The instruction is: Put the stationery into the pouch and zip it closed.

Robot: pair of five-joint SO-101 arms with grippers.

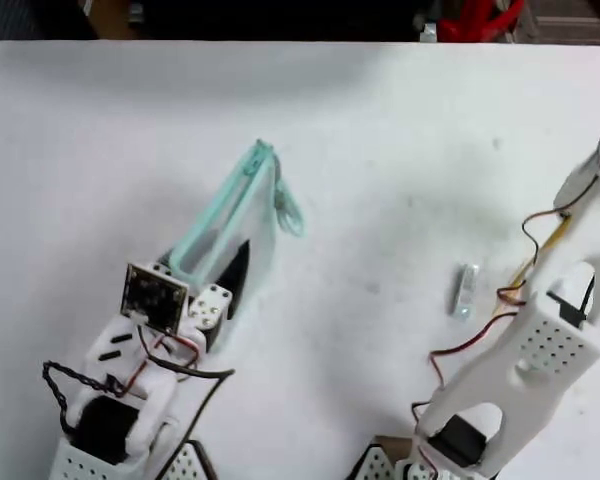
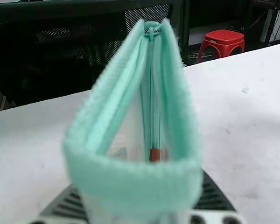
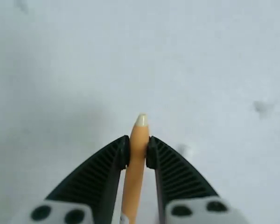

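Holding the pouch (image 1: 230, 215) by its near end, my left gripper (image 1: 215, 285) has its black ribbed jaws closed against the soft sides. That keeps the pouch standing on edge on the white table (image 1: 380, 120), with its mouth facing up. The body is thin, see-through plastic, and the rim is a mint-green woven band that looks fuzzy up close. The band spreads into a long narrow opening. At the far end the two sides meet at the zip (image 2: 151, 31), and a thin mint loop (image 1: 288, 210) hangs beside that end. Down inside the mouth an orange-red tip (image 2: 154, 154) shows against the clear wall.

My right gripper (image 3: 137, 147) is well apart from the pouch, on the other side of the table. It is pinched onto a smooth, round orange pen (image 3: 135, 163), whose pale rounded end pokes out past the ridged fingertips. Between the two arms, nearer my right one, a small pale oblong piece (image 1: 465, 290) lies flat on the table.
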